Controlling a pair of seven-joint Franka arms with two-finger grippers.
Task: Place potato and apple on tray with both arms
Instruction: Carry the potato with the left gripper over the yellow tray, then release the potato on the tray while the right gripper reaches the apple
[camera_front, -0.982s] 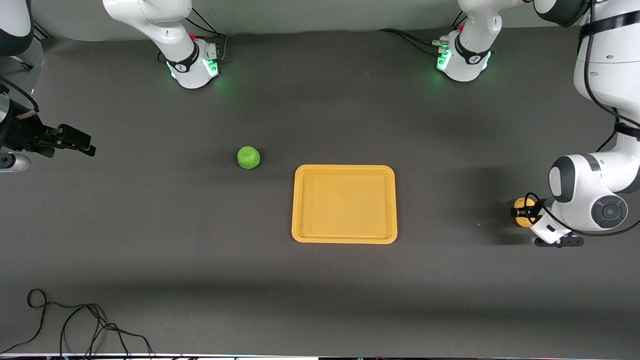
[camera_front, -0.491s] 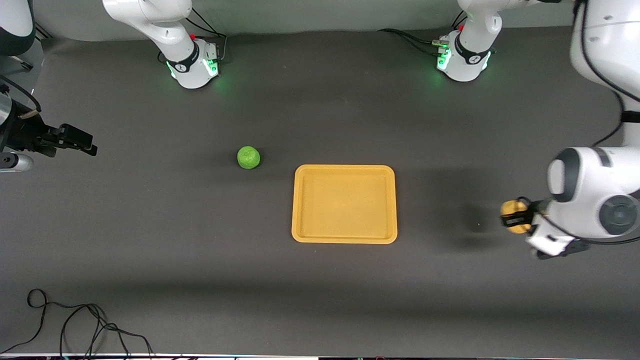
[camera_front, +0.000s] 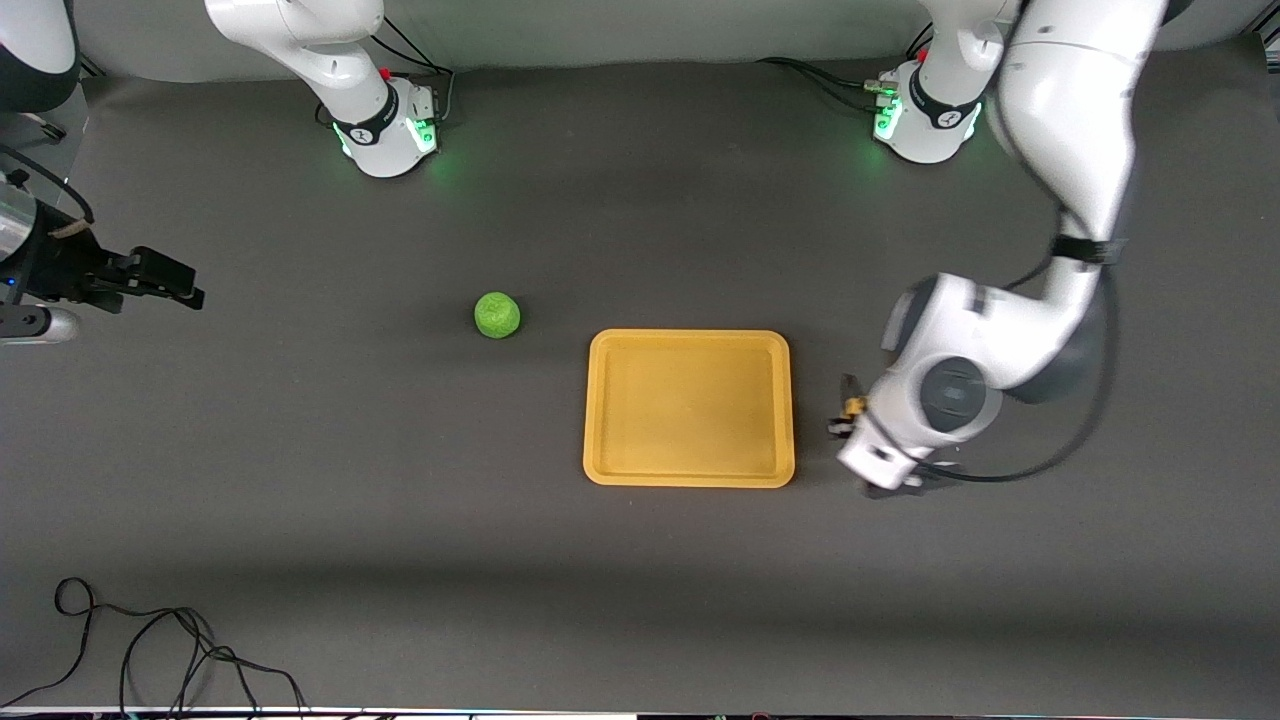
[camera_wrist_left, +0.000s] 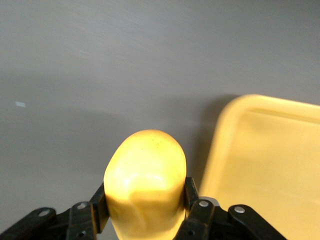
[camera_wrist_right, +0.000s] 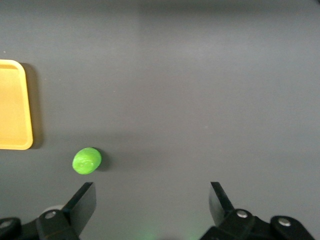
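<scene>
Yellow-orange plastic fills the middle of the front view: the tray (camera_front: 689, 408) lies flat on the dark table (camera_front: 400, 500) with nothing in it, its long sides running across the frame. The green apple (camera_front: 497, 315) sits on the table at the upper left of the tray, near its corner but apart from it. At the frame's right, the left arm bends down from its base at the top, and the left gripper (camera_front: 848, 418) hangs over the table just beside the tray's right-hand rim; only a sliver of the potato (camera_front: 855, 406) shows past the wrist. At the left edge, mid-height, the right gripper (camera_front: 165, 282) hangs over the table, well apart from the apple.

In the left wrist view, the potato (camera_wrist_left: 145, 187) stands in the lower centre, clamped between the two black fingers (camera_wrist_left: 192, 200), its long axis running up the frame and its rounded end uppermost. A corner of the tray (camera_wrist_left: 260, 165) fills the right side, bare.

In the right wrist view, the fingers (camera_wrist_right: 82, 202) stand wide apart at the bottom, holding nothing. The apple (camera_wrist_right: 87, 160) lies at lower left, and a corner of the tray (camera_wrist_right: 15, 107) shows at the left edge.
</scene>
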